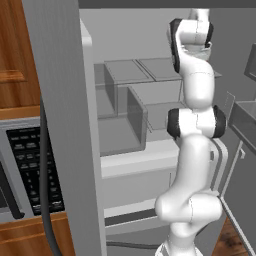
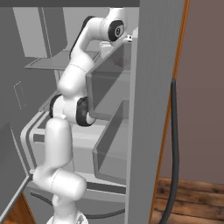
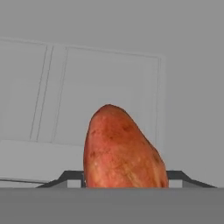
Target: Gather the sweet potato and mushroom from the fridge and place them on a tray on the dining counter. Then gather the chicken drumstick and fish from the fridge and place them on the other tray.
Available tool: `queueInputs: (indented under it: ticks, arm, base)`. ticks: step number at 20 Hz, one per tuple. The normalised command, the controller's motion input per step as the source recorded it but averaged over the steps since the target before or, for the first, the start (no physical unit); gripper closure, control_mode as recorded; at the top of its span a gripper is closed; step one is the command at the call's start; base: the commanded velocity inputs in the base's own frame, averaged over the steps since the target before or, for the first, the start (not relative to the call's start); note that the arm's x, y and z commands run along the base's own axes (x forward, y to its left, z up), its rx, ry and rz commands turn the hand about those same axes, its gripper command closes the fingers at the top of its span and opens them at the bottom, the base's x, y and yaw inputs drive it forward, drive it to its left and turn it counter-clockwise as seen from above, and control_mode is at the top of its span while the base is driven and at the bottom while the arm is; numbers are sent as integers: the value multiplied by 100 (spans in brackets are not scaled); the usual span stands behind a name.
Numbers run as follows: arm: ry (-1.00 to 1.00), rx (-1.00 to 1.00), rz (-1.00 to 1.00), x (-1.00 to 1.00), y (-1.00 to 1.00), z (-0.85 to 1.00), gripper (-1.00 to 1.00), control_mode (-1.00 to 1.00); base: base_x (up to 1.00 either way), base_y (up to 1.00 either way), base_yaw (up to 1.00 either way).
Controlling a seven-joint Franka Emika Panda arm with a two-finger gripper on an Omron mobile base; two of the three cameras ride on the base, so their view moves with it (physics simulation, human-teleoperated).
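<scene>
Though firm and fairly heavy, sweet potato (image 3: 124, 148) tapers; clamped between jaws across thick middle, likely secure.

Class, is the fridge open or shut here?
Open. The fridge shows its grey shelves and bins, and the arm reaches inside; its door stands swung outward.

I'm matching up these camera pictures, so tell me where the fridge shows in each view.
Left base view: the open fridge fills the middle, its shelves behind the white arm.
Right base view: the fridge spans left and centre, behind the arm.
Hand view: its pale inner wall is the backdrop behind the sweet potato.
Shared landmark: the clear bins beside the arm, in both base views.
</scene>
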Motion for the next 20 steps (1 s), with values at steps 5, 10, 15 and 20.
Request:
queueInputs:
  ticks: [5, 10, 15, 20]
  arm:
    - [-20, -5, 0, -20, 48, -61, 100, -100]
    - [-23, -5, 0, -51, 47, -50, 100, -100]
    - [-18, -3, -1, -76, 36, -25, 100, -100]
    - [-7, 0, -4, -90, 21, -2, 100, -100]
  base:
    - [0, 0, 0]
    - [0, 0, 0]
    - [0, 0, 0]
    - [0, 0, 0]
